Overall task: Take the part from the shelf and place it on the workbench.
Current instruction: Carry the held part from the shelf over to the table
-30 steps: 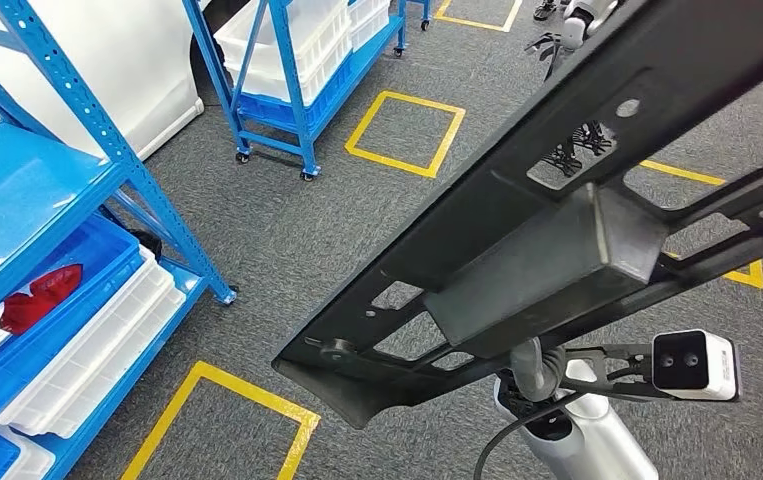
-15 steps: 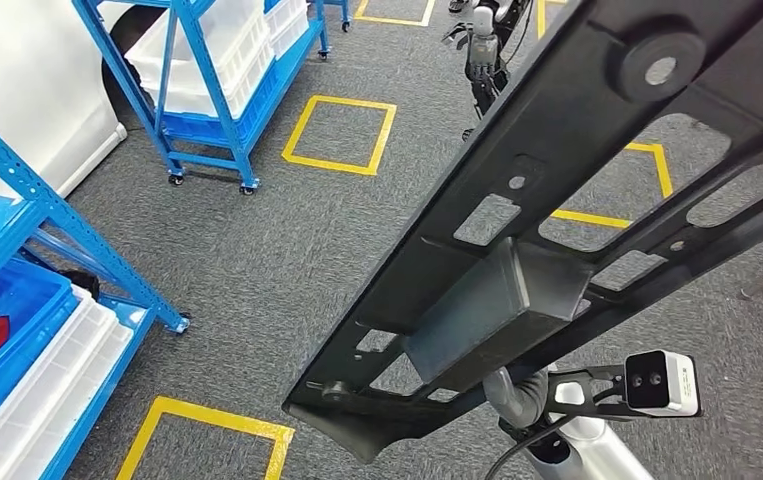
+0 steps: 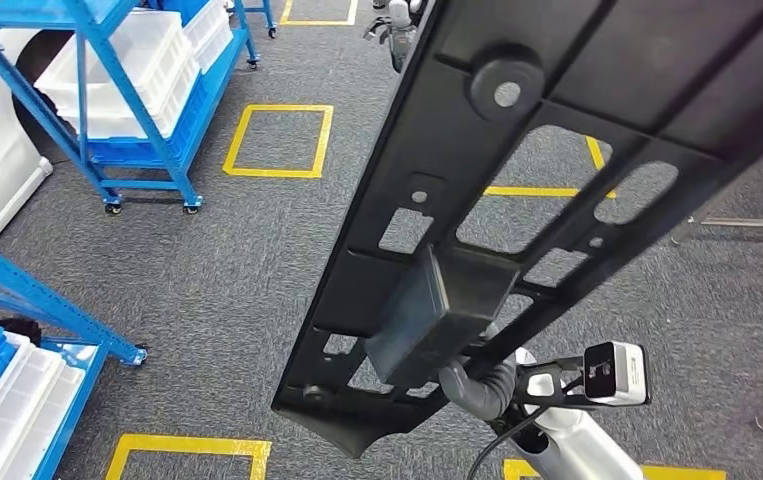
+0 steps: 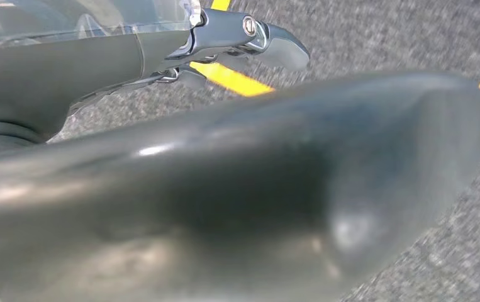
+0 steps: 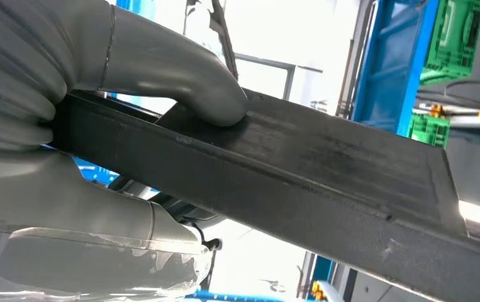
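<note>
Grey carpet (image 3: 257, 260) with yellow squares below, no worktop in sight. Right robot hand (image 5: 99, 94) clamped on part (image 3: 517, 200); left robot hand (image 4: 67, 69) open and empty. Carried aloft, long axis running forward-right.

Thing: long black plastic part (image 3: 557, 190) with many holes and a box-shaped bump.
Pose: tilted, slanting across the view.
Place: up in the air, above the grey carpet floor (image 3: 247, 260).
</note>
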